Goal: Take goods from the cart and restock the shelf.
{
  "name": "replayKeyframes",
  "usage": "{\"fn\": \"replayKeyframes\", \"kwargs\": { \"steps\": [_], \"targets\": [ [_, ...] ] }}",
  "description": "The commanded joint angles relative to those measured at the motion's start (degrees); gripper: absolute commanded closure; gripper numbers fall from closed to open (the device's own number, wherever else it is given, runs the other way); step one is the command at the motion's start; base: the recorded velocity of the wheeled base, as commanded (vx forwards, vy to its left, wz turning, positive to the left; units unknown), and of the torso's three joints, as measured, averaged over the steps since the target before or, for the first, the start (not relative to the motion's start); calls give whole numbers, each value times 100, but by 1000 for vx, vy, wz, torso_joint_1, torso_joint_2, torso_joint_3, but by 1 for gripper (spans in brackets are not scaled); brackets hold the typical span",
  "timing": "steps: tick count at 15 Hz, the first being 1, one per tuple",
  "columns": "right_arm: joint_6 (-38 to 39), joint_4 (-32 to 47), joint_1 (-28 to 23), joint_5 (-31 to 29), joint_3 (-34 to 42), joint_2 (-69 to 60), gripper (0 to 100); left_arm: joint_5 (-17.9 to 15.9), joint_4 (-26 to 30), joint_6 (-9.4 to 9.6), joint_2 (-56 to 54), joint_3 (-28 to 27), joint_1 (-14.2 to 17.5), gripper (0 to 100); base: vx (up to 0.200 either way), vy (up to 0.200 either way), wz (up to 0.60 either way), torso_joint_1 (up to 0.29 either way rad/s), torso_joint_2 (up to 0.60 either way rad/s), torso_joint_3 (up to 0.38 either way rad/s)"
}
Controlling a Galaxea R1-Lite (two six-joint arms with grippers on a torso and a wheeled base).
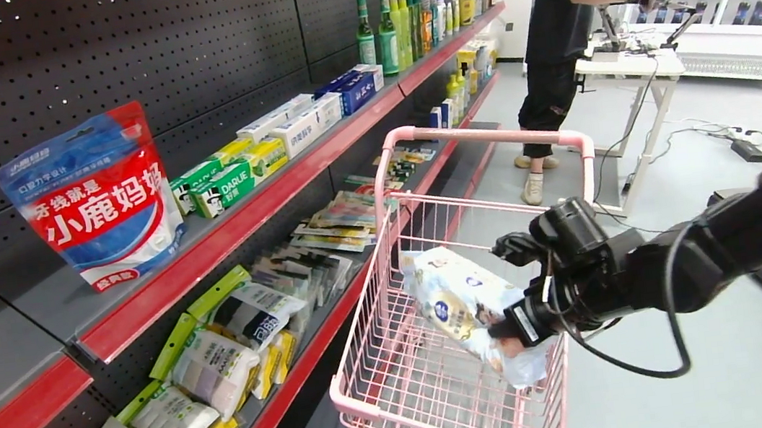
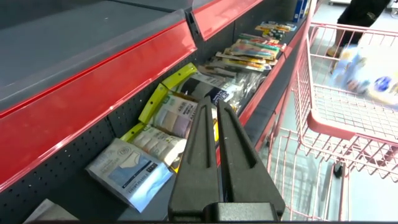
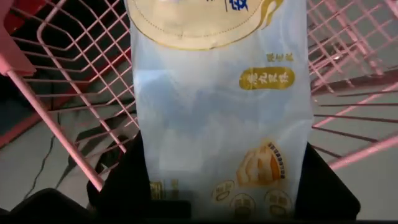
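On the left of the head view: red-edged shelf (image 1: pixel 211 253) in tiers against black pegboard. Upper tier with a big pouch (image 1: pixel 99 198) upright, boxes (image 1: pixel 224 179) in a row beside it, bottles (image 1: pixel 387 24) at the far end. Lower tier packed with flat packets (image 1: pixel 224 357). Just beside the shelf, pink cart (image 1: pixel 402 389), handle at the far side. Right of the cart, bare grey floor (image 1: pixel 699 378), open up to a white table (image 1: pixel 632 67) with cables trailing below. Right gripper (image 1: pixel 505 337) at the cart's right wall, clamped on one end of a bag (image 1: pixel 460 299); bag tilted inside the basket, resting or lifted impossible to say.

From the left wrist: left gripper (image 2: pixel 217 106) pressed closed, nothing between the fingers, out in front of the lower tier, above the packets (image 2: pixel 134 171). Red edge of the shelf (image 2: pixel 93 93) close overhead. Cart (image 2: pixel 323 124) off to one side, narrow gap between it and the shelf, bag (image 2: pixel 373 71) seen inside.

From the right wrist: bag (image 3: pixel 217 112) pinched between the dark fingers of the right gripper (image 3: pixel 221 193), pink wires of the cart (image 3: pixel 56 106) close around, grey floor beneath.
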Motion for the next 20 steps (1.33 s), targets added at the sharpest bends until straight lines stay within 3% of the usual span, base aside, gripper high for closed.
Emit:
{"fn": "replayKeyframes", "kwargs": {
  "steps": [1, 6, 11, 20],
  "targets": [
    [139, -15, -89, -625, 774, -2021, 100, 1, -2, -1, 9, 0, 4, 100, 0, 0, 0, 0, 0, 0],
    [-221, 337, -519, -1469, 1803, -4632, 100, 1, -2, -1, 9, 0, 4, 100, 0, 0, 0, 0, 0, 0],
    [-371, 1655, -1328, -1223, 1943, -6477, 100, 1, -2, -1, 0, 0, 4, 100, 0, 0, 0, 0, 0, 0],
    [-564, 1883, -1372, -1188, 2058, -6846, 100, -7, -2, -1, 9, 0, 4, 100, 0, 0, 0, 193, -453, -267]
  ]
}}
